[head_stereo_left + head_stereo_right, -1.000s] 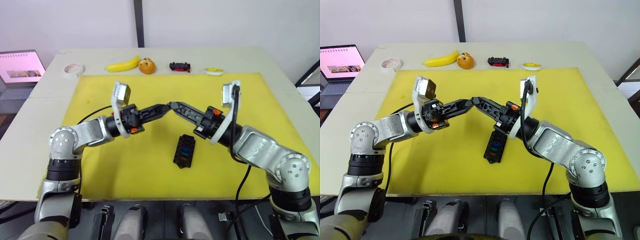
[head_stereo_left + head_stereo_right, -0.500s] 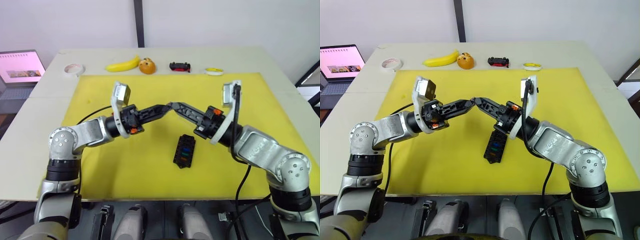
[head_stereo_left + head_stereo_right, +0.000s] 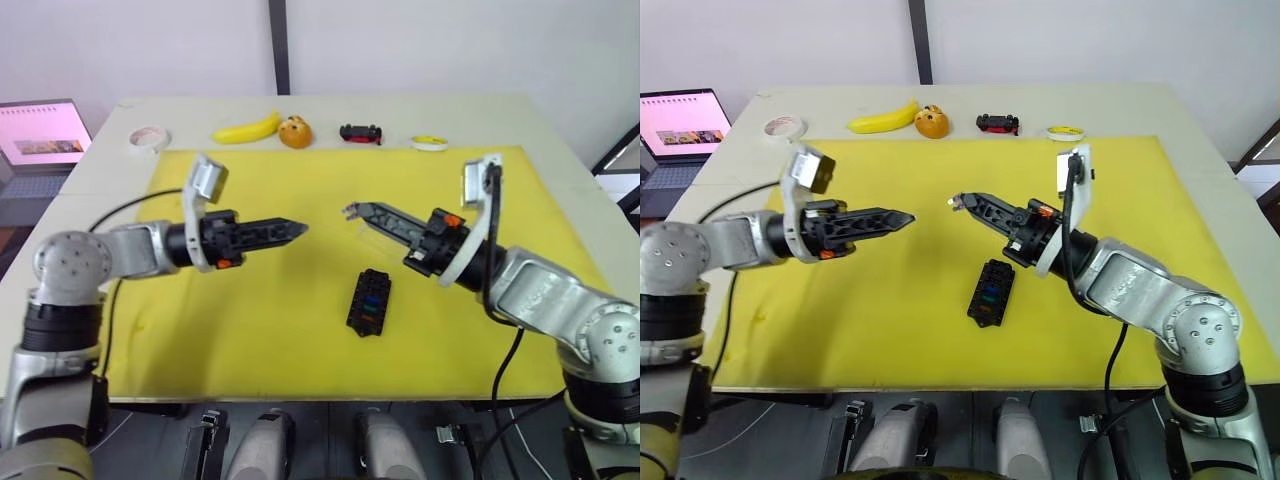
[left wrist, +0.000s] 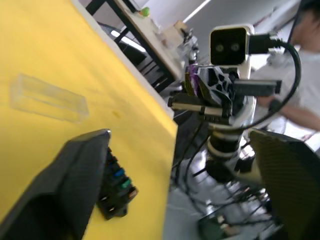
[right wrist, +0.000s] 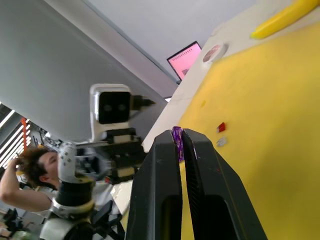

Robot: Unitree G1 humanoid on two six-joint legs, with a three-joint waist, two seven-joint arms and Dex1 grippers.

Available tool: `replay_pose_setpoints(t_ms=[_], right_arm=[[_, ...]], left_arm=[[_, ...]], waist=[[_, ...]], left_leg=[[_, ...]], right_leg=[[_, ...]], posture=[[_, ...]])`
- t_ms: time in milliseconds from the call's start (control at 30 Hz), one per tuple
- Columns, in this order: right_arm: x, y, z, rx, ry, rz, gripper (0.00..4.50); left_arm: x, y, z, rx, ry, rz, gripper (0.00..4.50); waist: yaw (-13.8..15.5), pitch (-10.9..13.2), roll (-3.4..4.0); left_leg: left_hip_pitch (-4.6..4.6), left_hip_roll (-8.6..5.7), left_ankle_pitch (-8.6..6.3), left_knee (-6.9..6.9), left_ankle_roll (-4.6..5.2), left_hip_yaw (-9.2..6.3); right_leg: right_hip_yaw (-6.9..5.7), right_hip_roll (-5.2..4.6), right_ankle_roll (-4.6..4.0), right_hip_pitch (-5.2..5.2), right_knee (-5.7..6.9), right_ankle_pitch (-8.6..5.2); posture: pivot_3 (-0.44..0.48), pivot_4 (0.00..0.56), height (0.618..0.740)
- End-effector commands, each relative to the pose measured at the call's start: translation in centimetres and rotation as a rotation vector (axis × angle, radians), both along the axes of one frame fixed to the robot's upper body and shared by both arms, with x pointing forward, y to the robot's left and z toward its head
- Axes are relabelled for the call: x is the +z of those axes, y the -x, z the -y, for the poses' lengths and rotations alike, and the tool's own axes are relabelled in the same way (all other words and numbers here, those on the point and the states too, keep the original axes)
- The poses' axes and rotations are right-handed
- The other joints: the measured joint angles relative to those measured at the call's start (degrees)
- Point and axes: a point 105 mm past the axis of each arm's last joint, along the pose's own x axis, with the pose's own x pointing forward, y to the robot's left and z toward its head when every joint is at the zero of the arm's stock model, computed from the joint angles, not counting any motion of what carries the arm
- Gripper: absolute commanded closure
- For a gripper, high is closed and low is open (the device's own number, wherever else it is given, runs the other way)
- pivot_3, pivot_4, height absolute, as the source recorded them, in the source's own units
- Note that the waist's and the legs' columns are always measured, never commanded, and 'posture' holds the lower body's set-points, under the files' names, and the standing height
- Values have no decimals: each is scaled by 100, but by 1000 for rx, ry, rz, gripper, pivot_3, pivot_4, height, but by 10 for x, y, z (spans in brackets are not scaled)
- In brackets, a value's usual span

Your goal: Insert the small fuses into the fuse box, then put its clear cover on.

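The black fuse box (image 3: 368,301) lies on the yellow mat (image 3: 250,330) near the middle, with blue, green and orange fuses seated in its slots. My right gripper (image 3: 350,209) hovers above and behind it, shut on a purple fuse (image 5: 176,142). The clear cover (image 4: 47,97) lies flat on the mat under the right gripper's fingers. My left gripper (image 3: 295,229) hangs to the left of the box, open and empty, its fingers (image 4: 75,185) spread wide. A red fuse (image 5: 221,127) and a grey fuse (image 5: 221,142) lie loose on the mat's left part.
Along the table's far edge sit a tape roll (image 3: 148,137), a banana (image 3: 246,129), an orange toy (image 3: 294,132), a black-and-red toy car (image 3: 360,132) and a yellow tape roll (image 3: 428,143). A laptop (image 3: 40,130) stands off the table's left. A person (image 5: 20,167) is behind my arms.
The two grippers' tips were together over the mat. The left gripper has opened and drawn back left, and the purple fuse has passed to the right gripper, which shifted slightly right.
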Motion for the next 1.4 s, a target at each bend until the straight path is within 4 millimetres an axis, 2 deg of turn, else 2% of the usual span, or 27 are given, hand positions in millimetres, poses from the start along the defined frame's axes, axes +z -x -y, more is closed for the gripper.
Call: replay_pose_setpoints(t_ms=[33,167,300,400,600,933,1400], right_arm=[[6,15,5,39,146,125,4500],[-6,26,10,85,387,233,4500],[-26,31,15,136,650,340,4500],[-39,31,17,185,811,434,4500],[-56,19,22,204,948,527,4500],[-67,5,25,233,1008,593,4500],[-74,-9,26,250,1040,634,4500]], left_arm=[[1,10,5,-132,-103,188,74],[-22,20,9,-314,-273,446,74],[-48,12,24,-419,-382,685,74],[-61,2,40,-453,-401,796,74],[-76,-16,66,-440,-413,899,74],[-83,-27,79,-409,-433,917,74],[-83,-25,83,-397,-427,922,74]], waist=[[-4,4,4],[-5,4,5],[11,4,8],[23,5,6],[-1,7,3],[8,7,3],[7,7,3]], left_leg=[[0,1,-1,0,2,2],[-3,7,-2,-4,4,5],[-3,17,-2,-4,3,6],[-7,15,-5,1,8,5],[-12,13,-8,10,13,6],[-12,13,-7,12,12,2],[-11,11,-7,17,11,-1]], right_leg=[[2,-1,0,0,-1,0],[1,1,-1,0,-14,-1],[2,0,-2,2,-16,0],[-1,-4,-1,3,-18,0],[-2,-5,2,-1,-19,1],[-6,-4,4,-1,-15,2],[-8,-4,5,1,-12,3]], posture=[[0,150,740],[0,150,740],[0,150,740],[0,150,740],[0,150,740],[0,150,740],[0,150,740]])
